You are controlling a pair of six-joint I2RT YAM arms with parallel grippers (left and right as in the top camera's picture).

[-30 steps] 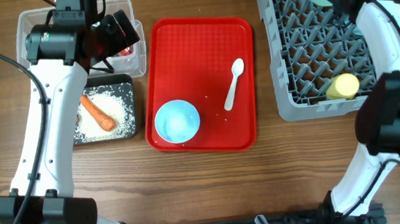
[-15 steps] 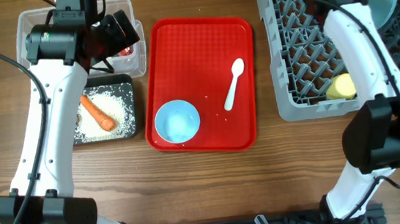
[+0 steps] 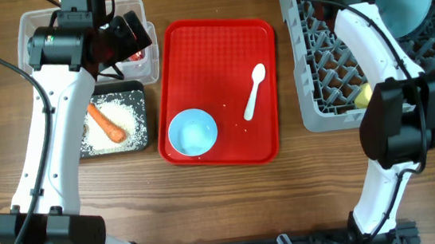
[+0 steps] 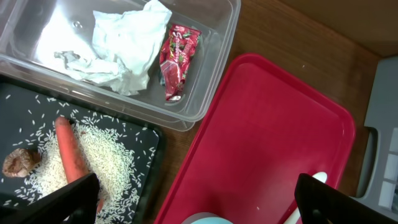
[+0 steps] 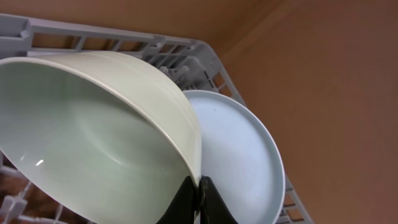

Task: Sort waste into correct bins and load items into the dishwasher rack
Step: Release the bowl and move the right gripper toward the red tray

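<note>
Grip first: your right end effector (image 5: 198, 202) is pinched together on the rim of the mint round bowl (image 5: 93, 149), holding it tilted on edge over the far middle part of the large grey plastic grid rack (image 3: 333, 71). Just right of the bowl, the pale blue round plate (image 5: 239, 155) stands on edge in the rack, against its far wall. The small yellow cup (image 3: 365, 96) lies near the rack's near edge, mostly hidden by the right arm. The rack itself sits at the far right corner of the wooden worktop (image 3: 234, 208).

Your left end effector (image 4: 202, 199) hangs with its fingers spread wide and nothing between them, above the clear plastic rectangular tub (image 4: 205, 93) at the worktop's far left corner. In that tub lie the crumpled white tissue (image 4: 124, 43) and, beside it, the small red wrapper (image 4: 177, 59). Just beside the tub's near side, the shallow black rectangular tub (image 4: 18, 106) holds the orange carrot (image 4: 71, 155), loose white rice grains (image 4: 106, 152) and a small brown food scrap (image 4: 18, 163).

On the flat red tray (image 4: 273, 143) in the worktop's middle, the pale blue bowl (image 3: 193, 132) sits upright at the near left corner, and the white plastic spoon (image 3: 253, 90) lies towards the right edge.
</note>
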